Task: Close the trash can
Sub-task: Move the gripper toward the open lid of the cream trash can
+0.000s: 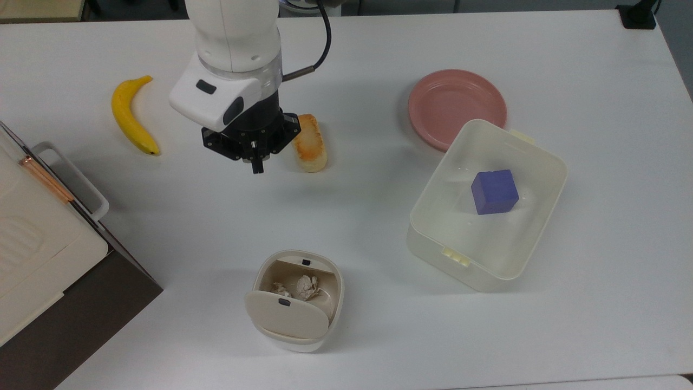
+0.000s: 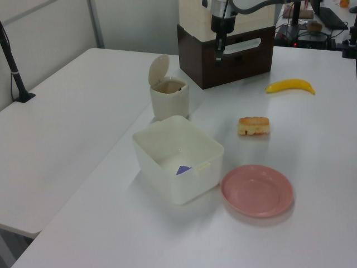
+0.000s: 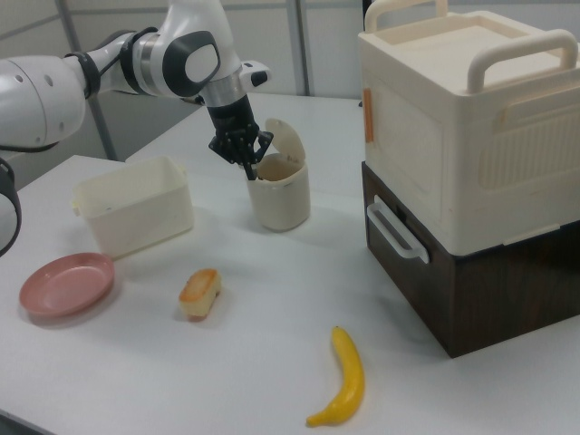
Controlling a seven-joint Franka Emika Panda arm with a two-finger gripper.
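The arm's black gripper covers a little of the left side of the bread roll [image 1: 309, 146] in the top view, and the arm itself runs off the top view's upper edge. The cream storage box on its dark cabinet [image 1: 32, 254] is cut by the top view's left and bottom edges. In the left view the container wall [image 2: 184, 181] hides most of the blue cube [image 2: 183, 170], leaving one corner showing. In the right view the gripper [image 3: 248, 167] overlaps the trash can [image 3: 279, 195] rim, so contact cannot be judged; its fingertips appear pressed together.
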